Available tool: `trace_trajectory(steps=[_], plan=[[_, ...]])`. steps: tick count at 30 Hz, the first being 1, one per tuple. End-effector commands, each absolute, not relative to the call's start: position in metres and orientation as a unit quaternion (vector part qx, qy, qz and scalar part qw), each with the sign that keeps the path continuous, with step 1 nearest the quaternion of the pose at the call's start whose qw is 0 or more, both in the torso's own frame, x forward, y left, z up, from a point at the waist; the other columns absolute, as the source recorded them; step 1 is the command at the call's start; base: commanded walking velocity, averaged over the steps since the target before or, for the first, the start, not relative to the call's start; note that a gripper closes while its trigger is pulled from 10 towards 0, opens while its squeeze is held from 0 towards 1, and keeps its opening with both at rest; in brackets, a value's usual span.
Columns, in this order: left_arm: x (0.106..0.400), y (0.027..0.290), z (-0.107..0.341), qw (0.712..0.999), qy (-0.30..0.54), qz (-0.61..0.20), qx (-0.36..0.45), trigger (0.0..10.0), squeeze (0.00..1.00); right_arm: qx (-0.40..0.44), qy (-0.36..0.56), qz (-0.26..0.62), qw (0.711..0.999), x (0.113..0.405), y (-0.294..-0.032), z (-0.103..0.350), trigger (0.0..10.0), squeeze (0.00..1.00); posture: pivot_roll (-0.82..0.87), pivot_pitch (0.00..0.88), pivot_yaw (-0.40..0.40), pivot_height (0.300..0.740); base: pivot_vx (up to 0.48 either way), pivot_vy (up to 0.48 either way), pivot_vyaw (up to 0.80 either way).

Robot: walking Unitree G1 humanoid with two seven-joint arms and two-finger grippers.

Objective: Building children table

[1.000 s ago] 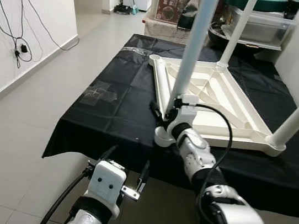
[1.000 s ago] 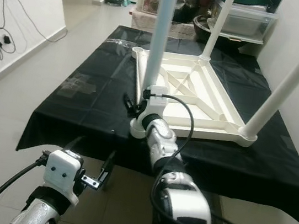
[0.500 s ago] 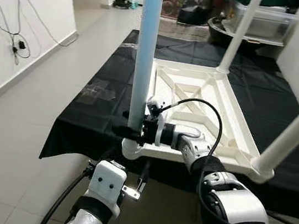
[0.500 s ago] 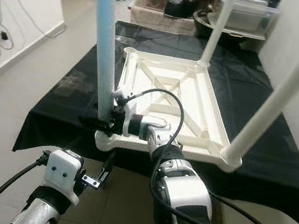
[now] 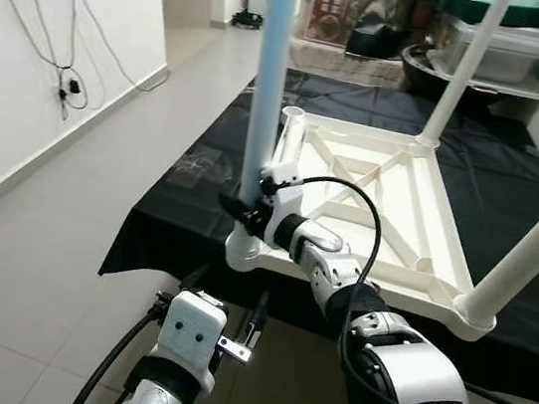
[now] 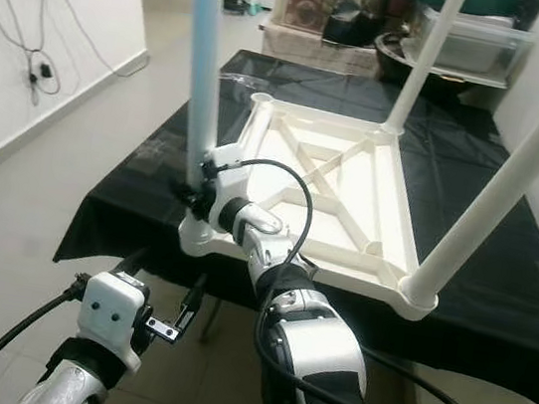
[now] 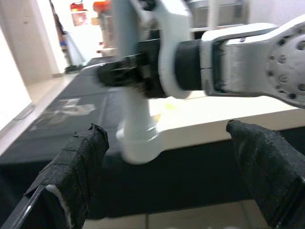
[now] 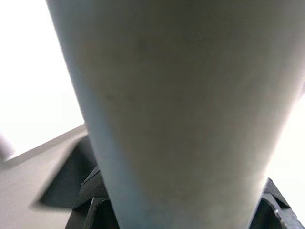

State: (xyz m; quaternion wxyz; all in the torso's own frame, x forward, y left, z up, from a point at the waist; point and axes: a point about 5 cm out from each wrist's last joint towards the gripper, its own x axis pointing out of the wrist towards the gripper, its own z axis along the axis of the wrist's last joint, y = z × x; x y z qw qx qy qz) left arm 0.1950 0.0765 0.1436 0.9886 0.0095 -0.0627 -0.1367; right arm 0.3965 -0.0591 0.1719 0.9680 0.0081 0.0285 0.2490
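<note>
The right gripper (image 5: 240,210) is clamped around the pale blue leg (image 5: 271,72) low on its shaft, just above the corner socket (image 5: 241,251) of the upturned white table frame (image 5: 376,192), which lies on the black-covered tabletop (image 5: 184,200). From this gripper the leg's long axis runs straight up and out of the picture, near vertical, and its foot sits directly below the fingers in the near-left corner of the frame; the right wrist view has the shaft pressed close between the black fingers (image 8: 93,200). Two white legs stand well away from the gripper: one at the far corner (image 5: 465,64), one at the near-right corner (image 5: 535,239). The far-left socket (image 5: 291,117) beyond the gripper looks empty. The left gripper (image 5: 225,306) is held above the height of and in front of the tabletop edge, fingers spread, holding nothing, with the blue leg's socket just ahead of it between its fingers (image 7: 76,167) in its wrist view. The right arm is plainly the working one; seating the leg probably calls for a push straight down along that upright axis, keeping it from tilting in the socket.
</note>
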Motion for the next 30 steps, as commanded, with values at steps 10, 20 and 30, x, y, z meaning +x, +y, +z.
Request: trace_trajectory(steps=[10,20,30], plan=[[0.194,0.072,0.139,0.988,-0.057,-0.144,0.007,10.0,0.0,0.102,0.071,-0.126,0.984,0.387,-0.099,0.14,0.0,0.0,0.12,0.027,-0.043,0.74,0.0,0.0,0.0],[0.194,0.073,0.138,0.988,-0.057,-0.143,0.007,10.0,0.0,0.128,0.045,-0.007,0.991,0.386,-0.066,0.148,10.0,1.0,0.12,0.023,-0.043,0.74,0.0,0.0,0.0],[0.195,0.073,0.138,0.988,-0.056,-0.143,0.006,10.0,0.0,0.178,0.015,0.191,0.965,0.396,-0.063,0.177,10.0,0.0,0.12,0.03,-0.043,0.74,0.0,0.0,0.0]])
